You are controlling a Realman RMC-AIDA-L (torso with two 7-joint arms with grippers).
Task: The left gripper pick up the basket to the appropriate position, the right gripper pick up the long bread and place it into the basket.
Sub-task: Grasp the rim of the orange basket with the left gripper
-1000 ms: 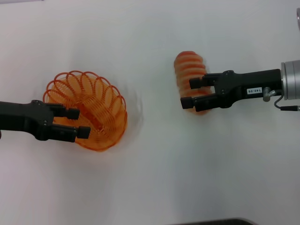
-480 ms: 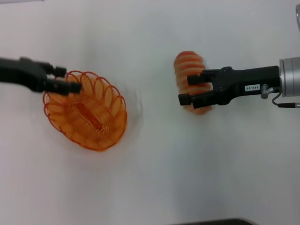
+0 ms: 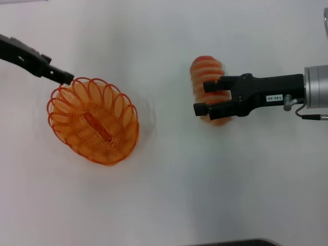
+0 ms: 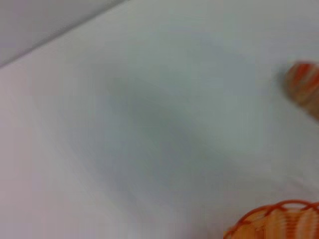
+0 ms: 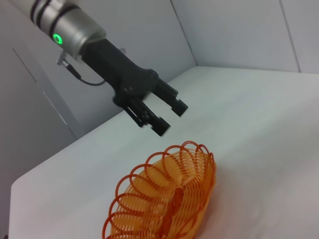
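Observation:
The orange wire basket [image 3: 94, 120] sits on the white table at the left, with nothing inside; it also shows in the right wrist view [image 5: 167, 196] and at the edge of the left wrist view [image 4: 279, 221]. My left gripper [image 3: 62, 76] is just off the basket's far-left rim, clear of it. The right wrist view shows the left gripper [image 5: 167, 117] open and empty above the basket. The long bread [image 3: 206, 72] lies at centre right, also visible in the left wrist view [image 4: 304, 89]. My right gripper [image 3: 201, 98] is open over the bread's near half, fingers apart.
The table is a plain white surface [image 3: 169, 184]. A dark edge [image 3: 230, 242] shows at the bottom of the head view. A grey curved object [image 3: 326, 20] sits at the far right corner.
My left gripper has moved from over the basket's near-left side to beyond its far-left rim. The basket stays in place on the table. My right gripper crept slightly left over the bread.

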